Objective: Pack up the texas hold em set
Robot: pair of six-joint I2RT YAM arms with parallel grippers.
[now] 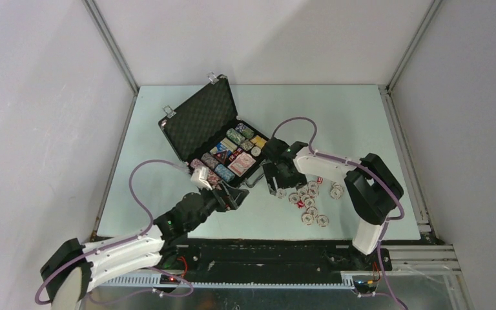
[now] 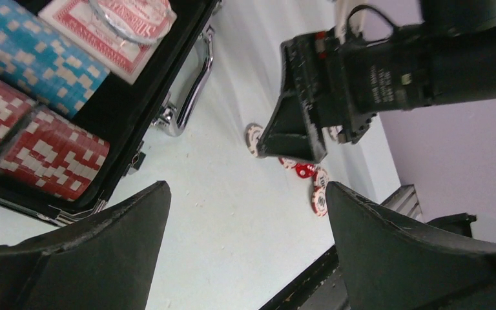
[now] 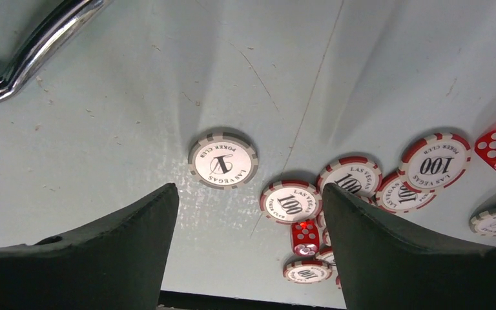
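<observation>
The black case (image 1: 200, 119) lies open at the table's middle, foam lid up, with rows of chips (image 1: 240, 134) and card decks (image 1: 240, 165) in its tray. Loose red-and-white chips (image 1: 310, 200) and red dice (image 3: 305, 236) are scattered to its right. My right gripper (image 3: 248, 190) hangs open low over the table by the case's silver handle (image 3: 32, 45). A grey-edged chip (image 3: 223, 160) lies just beyond its fingers, and a 100 chip (image 3: 290, 201) lies beside its right finger. My left gripper (image 2: 247, 187) is open and empty over bare table at the case's front corner (image 2: 123, 129).
The right gripper's fingers (image 2: 294, 126) stand close ahead in the left wrist view, with chips (image 2: 320, 194) beyond. The table's black front edge (image 2: 310, 278) runs just below both grippers. Grey walls and metal rails enclose the table.
</observation>
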